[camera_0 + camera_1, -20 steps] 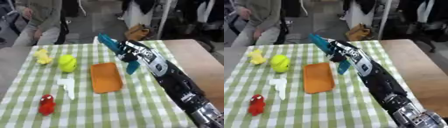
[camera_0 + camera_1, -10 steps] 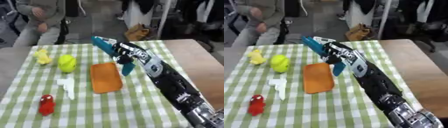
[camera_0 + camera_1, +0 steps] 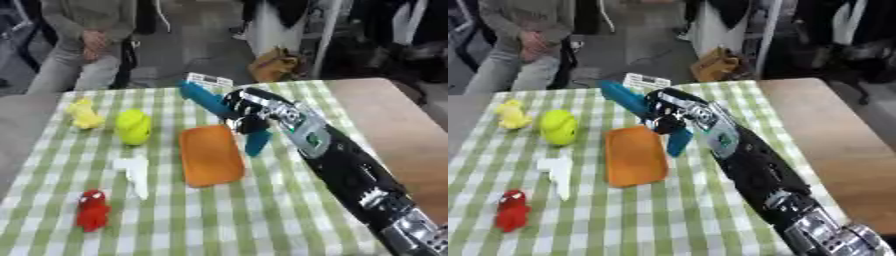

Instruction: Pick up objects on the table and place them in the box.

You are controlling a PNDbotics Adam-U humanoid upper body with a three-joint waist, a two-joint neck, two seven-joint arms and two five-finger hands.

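The right hand (image 3: 234,107), black, holds a teal object above the flat orange box (image 3: 211,156). At nine o'clock of the box sit a green-yellow ball toy (image 3: 133,127) and a white piece (image 3: 134,172) on the checked table (image 3: 219,215).

We see our right arm (image 3: 341,165) lying across the tabletop's (image 3: 289,220) right side; bare checked cloth lies open between the orange tray (image 3: 210,155) and the white piece (image 3: 133,172).
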